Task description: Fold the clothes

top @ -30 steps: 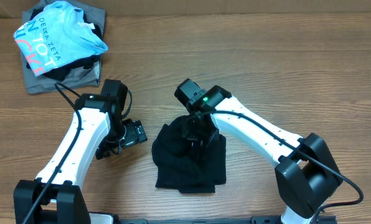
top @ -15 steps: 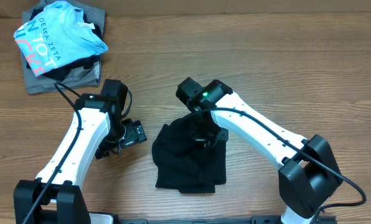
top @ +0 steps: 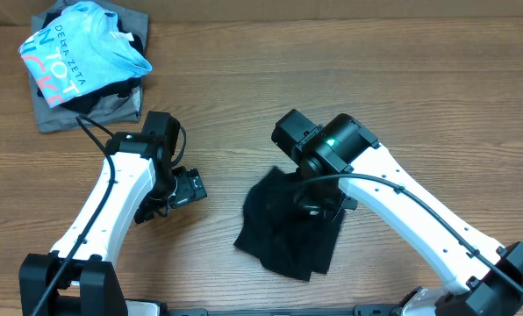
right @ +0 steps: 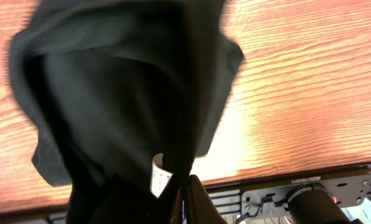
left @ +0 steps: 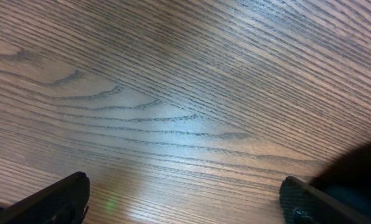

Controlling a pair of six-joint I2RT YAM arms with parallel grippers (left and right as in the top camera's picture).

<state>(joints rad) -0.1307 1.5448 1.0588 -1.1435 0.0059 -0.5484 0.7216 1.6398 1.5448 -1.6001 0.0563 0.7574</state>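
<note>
Garment place: The black garment (top: 283, 237) lies on the table (top: 402, 79) in front of the robot, a little toward its right side. One part of it is gathered up under the right arm.
Right gripper: You have the right gripper (right: 187, 194) pinched together on a fold of the black cloth, just beside a white label (right: 157, 174). The cloth hangs from the fingers.
Left gripper: The left gripper (left: 185, 202) has its fingers apart with only bare wood between them.
Direction: From the right gripper the free cloth spreads toward the front table edge and toward the left arm. From the left gripper the garment is to the right, near but not touching.
Long axis: It looks slanted, from the held part down to the front-left corner.
Nearer arm: The right arm is on the garment already, so the left must reach for the free corner, in my judgement.
Other clothes: The pile (top: 82, 61) waits at the far left corner, well apart.
</note>
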